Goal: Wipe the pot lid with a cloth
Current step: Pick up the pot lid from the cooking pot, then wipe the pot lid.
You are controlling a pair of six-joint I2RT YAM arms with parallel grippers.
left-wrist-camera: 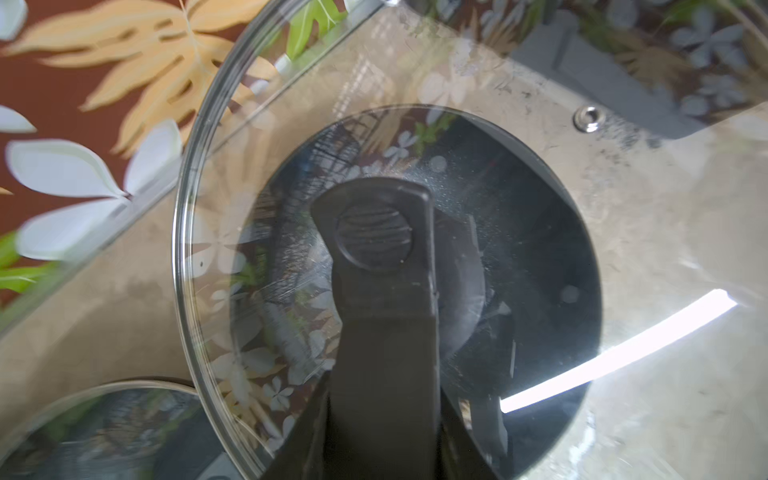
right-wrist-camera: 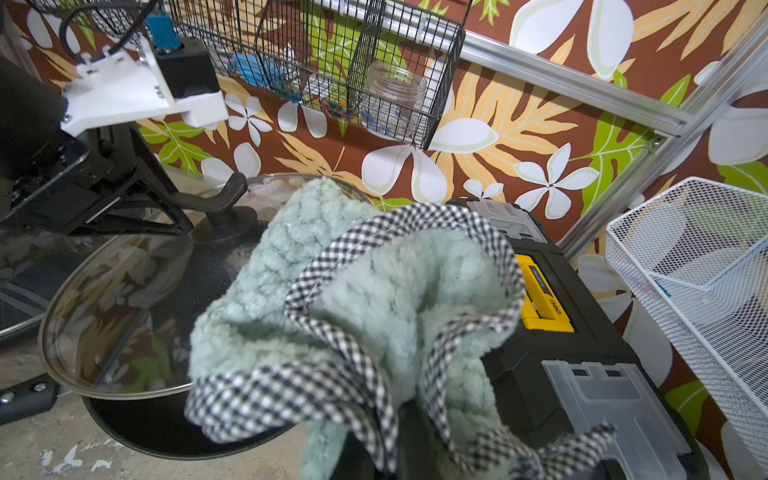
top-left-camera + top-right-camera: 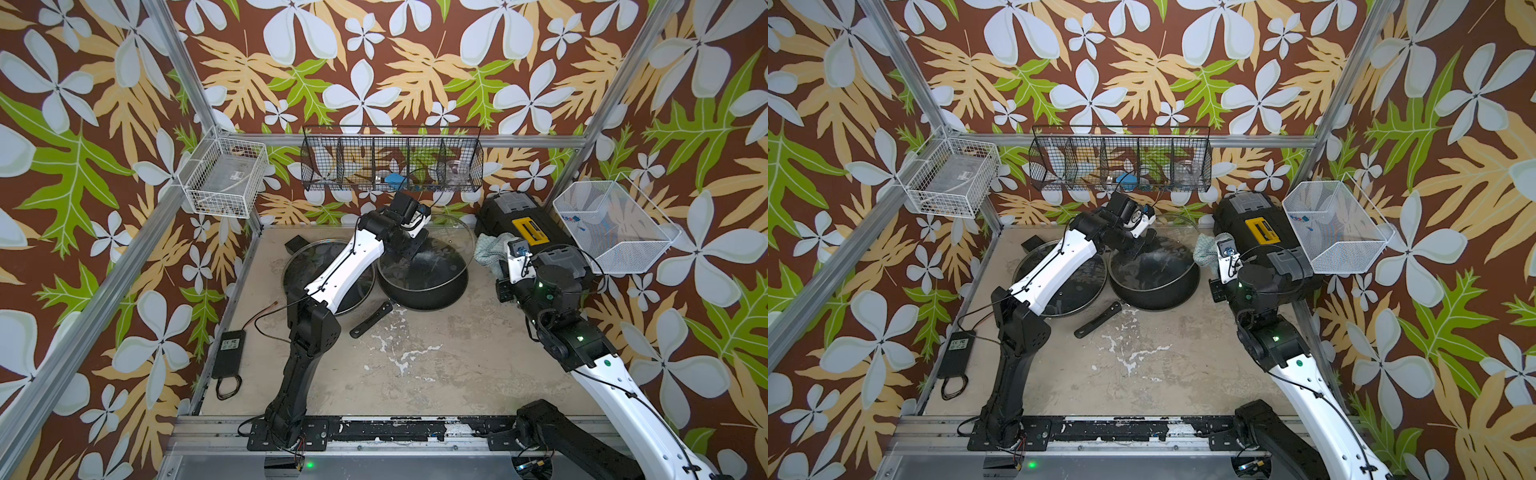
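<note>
TOP VIEWS. In both, the left gripper [image 3: 413,249] is clenched on the handle of the lid [image 3: 440,266], which sits tilted over the pot [image 3: 419,293]. The right gripper [image 3: 498,259] is clamped on the cloth [image 3: 485,249]. The cloth is bunched, just beside the lid's edge, between lid and toolbox [image 3: 519,216]. A second lid [image 3: 301,262] lies flat beside the pot, partly under the left arm.

LEFT WRIST. The handle [image 1: 382,249] is mid-frame, with the lid [image 1: 232,187] all round it and the pot's dark bowl beneath. There are grey smudges near the vent [image 1: 588,118].

RIGHT WRIST. The cloth [image 2: 353,311] fills the foreground: teal pile with checked trim. It looks apart from the lid [image 2: 124,299].

STEP IN HAND (judged): bringing cloth to lid.
- Hold the lid steady by the handle.
- Lay the pile side flat on the lid.
- Sweep in arcs round the handle, starting at the near edge.
- Press lightly, so the tilted lid does not slide off the pot.
- Mind the loose checked corner near the right gripper.

HIDDEN OR UNCLEAR.
- The right fingers are buried under the cloth in the right wrist view.
- The left fingers show only as dark flanks at the frame's edge.
- Whether the lid's low edge rests on the pot's rim cannot be told.
- Reflections mask how dirty the lid is.
- The lid's underside is not seen directly.
</note>
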